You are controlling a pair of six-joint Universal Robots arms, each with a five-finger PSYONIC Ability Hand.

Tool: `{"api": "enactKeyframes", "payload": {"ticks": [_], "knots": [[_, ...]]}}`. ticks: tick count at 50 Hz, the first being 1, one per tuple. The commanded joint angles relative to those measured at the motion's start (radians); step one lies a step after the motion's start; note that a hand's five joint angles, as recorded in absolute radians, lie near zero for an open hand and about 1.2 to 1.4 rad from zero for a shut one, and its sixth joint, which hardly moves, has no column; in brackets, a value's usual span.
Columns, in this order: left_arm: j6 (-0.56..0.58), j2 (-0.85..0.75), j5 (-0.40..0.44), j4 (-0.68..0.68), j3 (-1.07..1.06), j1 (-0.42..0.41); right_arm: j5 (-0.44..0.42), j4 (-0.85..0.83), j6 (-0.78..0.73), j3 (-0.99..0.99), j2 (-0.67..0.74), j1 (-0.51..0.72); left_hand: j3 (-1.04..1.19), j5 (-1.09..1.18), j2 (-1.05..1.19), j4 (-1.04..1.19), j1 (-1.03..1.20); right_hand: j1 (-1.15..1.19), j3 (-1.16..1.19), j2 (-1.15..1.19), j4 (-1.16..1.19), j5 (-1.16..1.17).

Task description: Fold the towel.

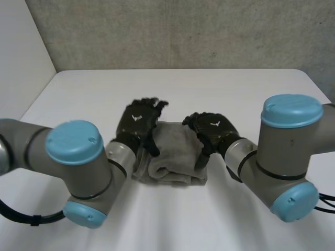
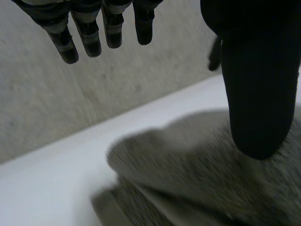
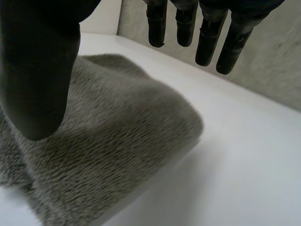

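A grey towel (image 1: 170,152) lies folded into a small thick pad on the white table (image 1: 172,94), between my two hands. My left hand (image 1: 137,123) hovers at the towel's left edge, fingers straight and open, holding nothing. In the left wrist view the towel (image 2: 197,174) lies below the thumb (image 2: 258,84) and apart from the fingers (image 2: 89,33). My right hand (image 1: 212,130) is at the towel's right edge, also open. The right wrist view has the towel (image 3: 113,155) beneath the palm, with the thumb (image 3: 40,70) over it and the fingers (image 3: 207,33) clear of the cloth.
A grey wall (image 1: 183,31) runs along the table's far edge, and a white panel (image 1: 21,52) stands at the far left. Bare tabletop surrounds the towel on all sides.
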Motion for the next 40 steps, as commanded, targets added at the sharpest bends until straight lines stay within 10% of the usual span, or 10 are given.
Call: {"api": "enactKeyframes", "payload": {"ticks": [1, 40], "knots": [[0.009, -0.107, -0.005, -0.003, 0.014, -0.003, -0.013, -0.002, 0.032, -0.044, 0.134, 0.003, 0.05, 0.018, 0.048, 0.05, 0.047, -0.054, -0.073, -0.069, -0.086, -0.062], [0.085, 0.525, -0.032, -0.511, 0.217, 0.184, 0.216, 0.247, -0.031, -0.206, -0.451, -0.173, 0.059, 0.027, 0.057, 0.059, 0.056, -0.054, -0.073, -0.069, -0.086, -0.062]]}}
